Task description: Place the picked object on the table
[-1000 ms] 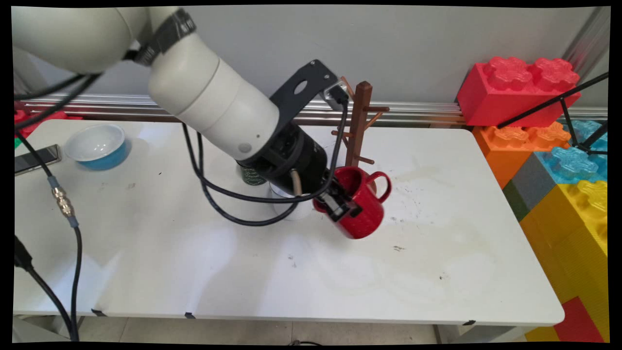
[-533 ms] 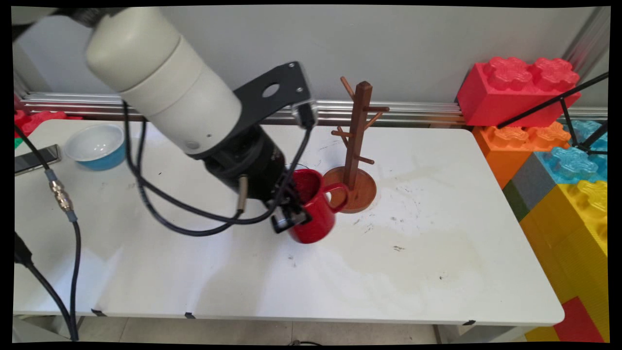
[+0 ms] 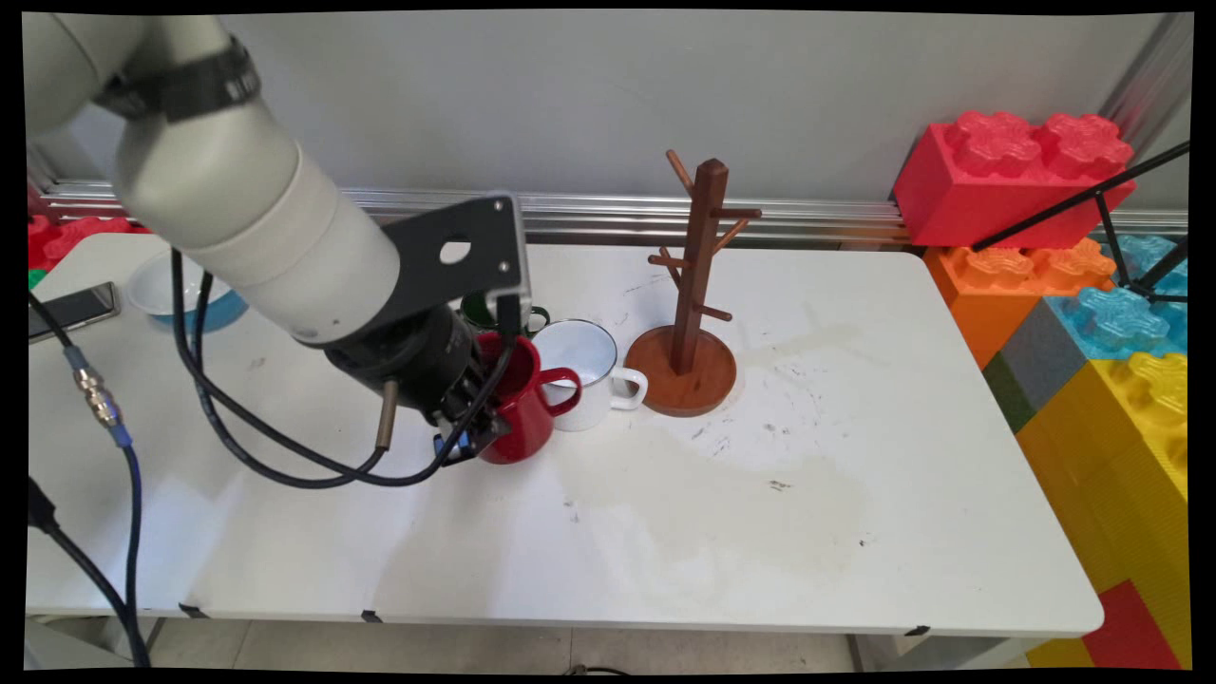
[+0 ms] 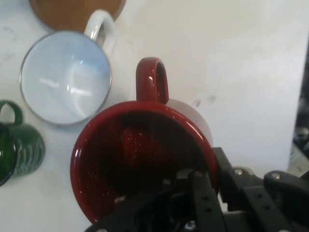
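Gripping the red mug (image 3: 521, 404) by its rim, the claw (image 3: 480, 427) holds it tilted just above the table (image 3: 855, 494), beside the white mug (image 3: 589, 370) and green mug (image 4: 19, 150).

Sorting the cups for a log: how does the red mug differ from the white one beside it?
The red mug is red inside and out; the white mug is white with a thin dark rim. The gripper clamps the red mug's rim, one of the jaws inside; the white mug stands free on the table. The red mug leans in the main view; the white one is upright. Both are empty, with one loop handle.
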You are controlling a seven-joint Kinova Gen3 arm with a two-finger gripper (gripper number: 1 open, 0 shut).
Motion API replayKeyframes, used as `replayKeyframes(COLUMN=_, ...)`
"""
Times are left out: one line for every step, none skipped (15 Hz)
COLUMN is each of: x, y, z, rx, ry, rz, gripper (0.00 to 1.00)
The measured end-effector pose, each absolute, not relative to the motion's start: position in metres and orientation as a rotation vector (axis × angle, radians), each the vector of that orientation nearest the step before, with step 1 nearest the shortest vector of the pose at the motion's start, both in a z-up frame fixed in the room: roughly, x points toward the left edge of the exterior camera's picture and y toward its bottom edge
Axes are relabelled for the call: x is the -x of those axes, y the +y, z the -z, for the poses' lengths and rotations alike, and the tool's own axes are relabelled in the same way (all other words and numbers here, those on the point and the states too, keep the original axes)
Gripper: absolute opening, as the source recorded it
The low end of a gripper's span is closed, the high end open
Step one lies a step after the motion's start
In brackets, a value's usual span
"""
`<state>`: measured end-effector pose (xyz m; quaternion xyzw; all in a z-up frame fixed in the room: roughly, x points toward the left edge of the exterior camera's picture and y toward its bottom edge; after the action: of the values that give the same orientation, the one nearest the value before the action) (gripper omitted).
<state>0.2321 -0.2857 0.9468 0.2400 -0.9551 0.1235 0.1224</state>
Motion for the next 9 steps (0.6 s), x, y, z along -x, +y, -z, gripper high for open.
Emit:
replayKeyframes(x=-0.233, y=-0.286, z=-0.943, rx=-0.700, ry=-2.793, rz=-0.368, gripper=0.00)
replayKeyframes(x=-0.235, y=-0.286, z=-0.934, rx=-0.701, ry=-2.804, rz=-0.384, gripper=0.00)
replayKeyframes(x=-0.236, y=-0.287, z=-0.928, rx=-0.700, ry=-2.812, rz=-0.393, gripper=0.00)
replayKeyframes(x=-0.236, y=-0.287, z=-0.919, rx=-0.702, ry=-2.824, rz=-0.402, gripper=0.00)
replayKeyframes(x=-0.236, y=-0.287, z=-0.916, rx=-0.704, ry=-2.828, rz=-0.405, gripper=0.00)
replayKeyframes(x=-0.236, y=-0.286, z=-0.911, rx=-0.706, ry=-2.834, rz=-0.405, gripper=0.00)
replayKeyframes(x=-0.236, y=-0.286, z=-0.908, rx=-0.707, ry=-2.837, rz=-0.406, gripper=0.00)
replayKeyframes(x=-0.236, y=-0.285, z=-0.903, rx=-0.710, ry=-2.845, rz=-0.404, gripper=0.00)
replayKeyframes(x=-0.236, y=-0.284, z=-0.898, rx=-0.713, ry=-2.853, rz=-0.403, gripper=0.00)
